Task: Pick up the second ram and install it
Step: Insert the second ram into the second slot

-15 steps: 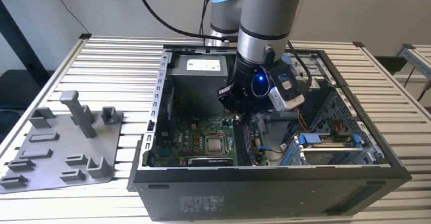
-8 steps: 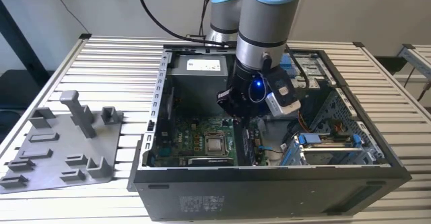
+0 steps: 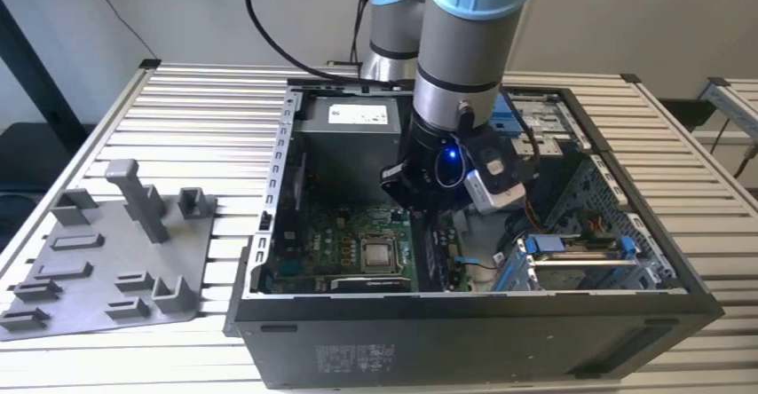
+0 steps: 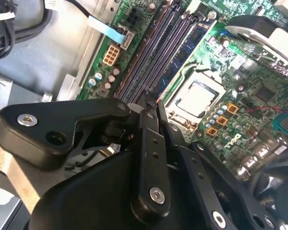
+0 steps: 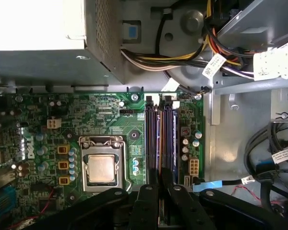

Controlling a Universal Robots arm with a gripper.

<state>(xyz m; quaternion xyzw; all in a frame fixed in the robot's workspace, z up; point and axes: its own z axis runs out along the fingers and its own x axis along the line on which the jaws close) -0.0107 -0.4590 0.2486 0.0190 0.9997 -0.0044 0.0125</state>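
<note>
I see a green motherboard [image 5: 115, 120] with black and blue slots [image 5: 159, 139], a silver CPU [image 5: 102, 167], orange parts beside it, a black case [image 3: 474, 341], a grey tray [image 3: 106, 270], a black gripper [image 4: 151, 112] and a ribbed white table [image 3: 213, 101].

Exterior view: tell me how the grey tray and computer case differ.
The grey tray is low and flat, with posts; the computer case is a tall black box. The tray lies apart from the arm; the arm reaches into the open case. Both sit on the slatted table.
</note>
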